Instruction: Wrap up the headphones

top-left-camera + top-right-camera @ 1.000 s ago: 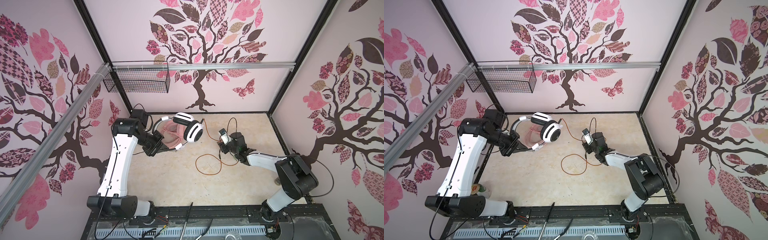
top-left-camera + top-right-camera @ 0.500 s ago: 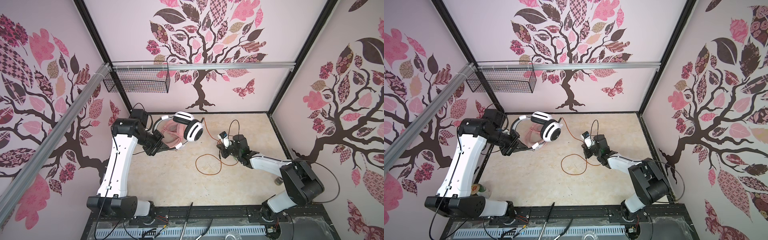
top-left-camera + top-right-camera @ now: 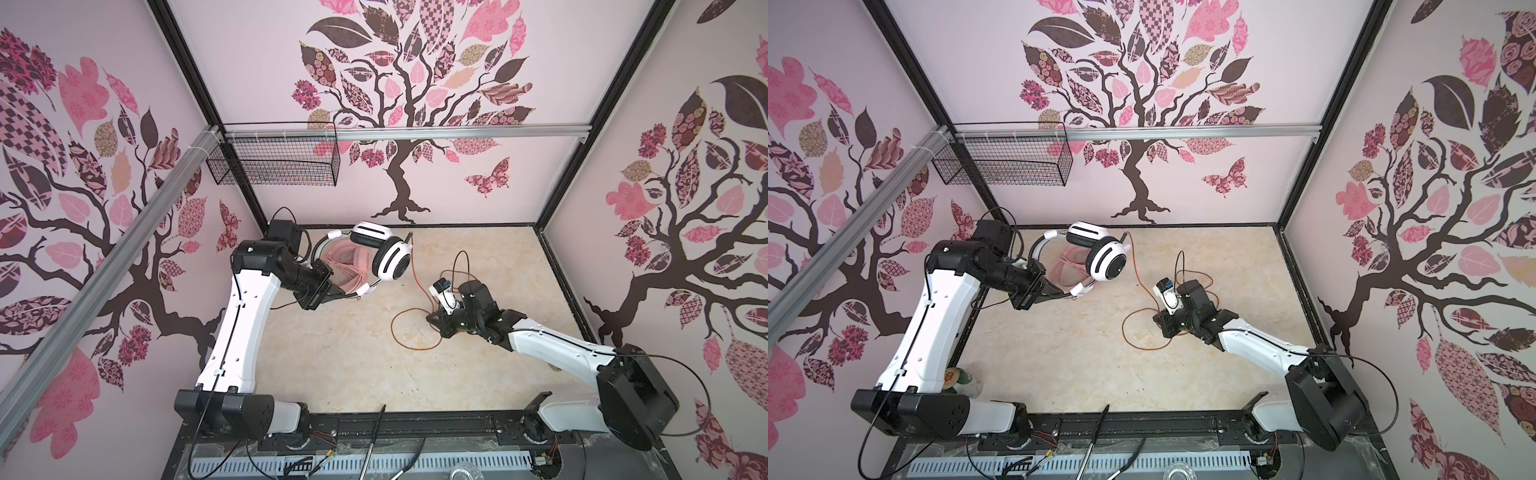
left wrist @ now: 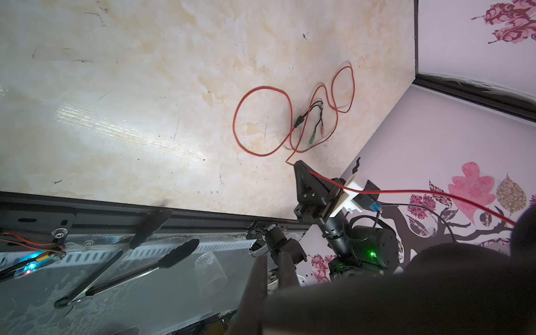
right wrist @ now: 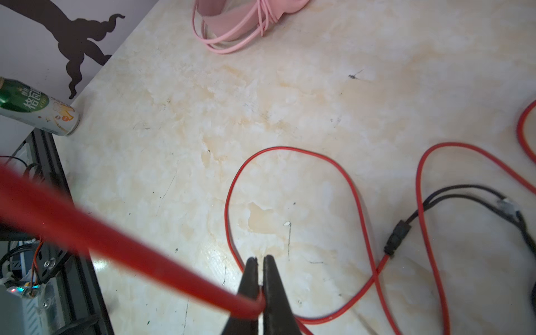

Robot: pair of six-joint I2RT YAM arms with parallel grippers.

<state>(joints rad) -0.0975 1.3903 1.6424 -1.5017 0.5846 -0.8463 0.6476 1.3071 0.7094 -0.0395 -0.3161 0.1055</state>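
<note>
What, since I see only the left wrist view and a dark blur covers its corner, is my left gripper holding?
Observer: In a top view the left gripper is shut on the white-and-black headset, at its headband.
Operator: Where is the pink one?
Observer: The pink headset lies beneath the held one, with its pink cord looped around it.
Operator: Has the right gripper actually got the cord?
Observer: Yes. The right wrist view shows the right gripper pinching the orange-red cord.
</note>
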